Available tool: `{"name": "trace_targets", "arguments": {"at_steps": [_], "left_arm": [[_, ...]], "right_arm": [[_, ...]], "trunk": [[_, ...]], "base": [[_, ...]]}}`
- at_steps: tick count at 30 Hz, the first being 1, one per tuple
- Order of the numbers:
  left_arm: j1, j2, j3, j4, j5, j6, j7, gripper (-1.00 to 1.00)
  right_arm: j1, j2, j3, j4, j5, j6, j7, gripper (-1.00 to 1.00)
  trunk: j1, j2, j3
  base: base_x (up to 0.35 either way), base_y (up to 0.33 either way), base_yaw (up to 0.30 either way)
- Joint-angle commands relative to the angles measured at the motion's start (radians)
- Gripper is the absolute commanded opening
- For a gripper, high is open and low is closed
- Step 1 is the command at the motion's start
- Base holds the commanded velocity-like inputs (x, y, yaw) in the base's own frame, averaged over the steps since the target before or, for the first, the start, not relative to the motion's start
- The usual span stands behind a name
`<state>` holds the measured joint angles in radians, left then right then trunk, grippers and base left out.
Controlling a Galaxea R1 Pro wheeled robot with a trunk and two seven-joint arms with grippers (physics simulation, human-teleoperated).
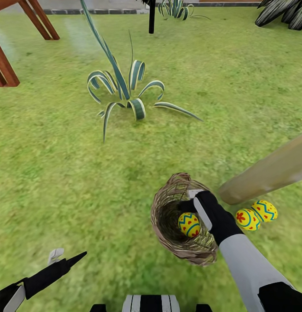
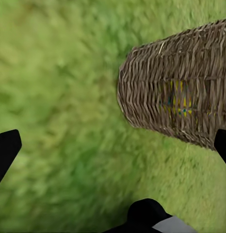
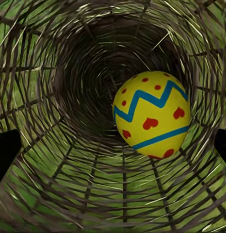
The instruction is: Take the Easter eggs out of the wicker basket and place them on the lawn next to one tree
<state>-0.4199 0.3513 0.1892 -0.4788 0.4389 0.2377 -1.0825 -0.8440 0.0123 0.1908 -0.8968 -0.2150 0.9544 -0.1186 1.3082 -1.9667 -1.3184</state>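
While the wicker basket [image 1: 168, 216] stands upright on the lawn [image 1: 60, 173], one Easter egg [image 1: 189, 224] rests inside it. The right gripper [image 1: 195, 200] sits at the basket's rim, at the egg's 12 o'clock, fingers spread apart and holding nothing. Two more eggs [image 1: 256, 215] lie touching on the grass at the trunk's [image 1: 272, 171] base, at the basket's 3 o'clock. The left gripper [image 1: 66, 256] hovers spread and empty at the basket's 8 o'clock.
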Motion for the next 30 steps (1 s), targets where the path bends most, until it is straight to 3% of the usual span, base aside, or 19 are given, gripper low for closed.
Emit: {"name": "trace_targets", "arguments": {"at_steps": [1,7,30], "left_arm": [[0.0,0.0,0.001,0.0,0.004,0.011,-0.003,1.0],[0.0,0.0,0.001,0.0,0.004,0.011,-0.003,1.0],[0.0,0.0,0.001,0.0,0.004,0.011,-0.004,1.0]], "right_arm": [[0.0,-0.007,0.002,-0.001,-0.012,0.003,-0.01,1.0],[0.001,-0.019,0.002,0.0,-0.012,0.001,-0.009,1.0],[0.006,-0.02,0.001,0.001,-0.012,-0.006,-0.009,1.0]], "trunk": [[0.004,-0.007,-0.004],[0.027,-0.049,-0.023],[0.115,-0.21,-0.095]], "base": [[0.0,0.0,0.0],[0.0,0.0,0.0],[0.0,0.0,0.0]]}}
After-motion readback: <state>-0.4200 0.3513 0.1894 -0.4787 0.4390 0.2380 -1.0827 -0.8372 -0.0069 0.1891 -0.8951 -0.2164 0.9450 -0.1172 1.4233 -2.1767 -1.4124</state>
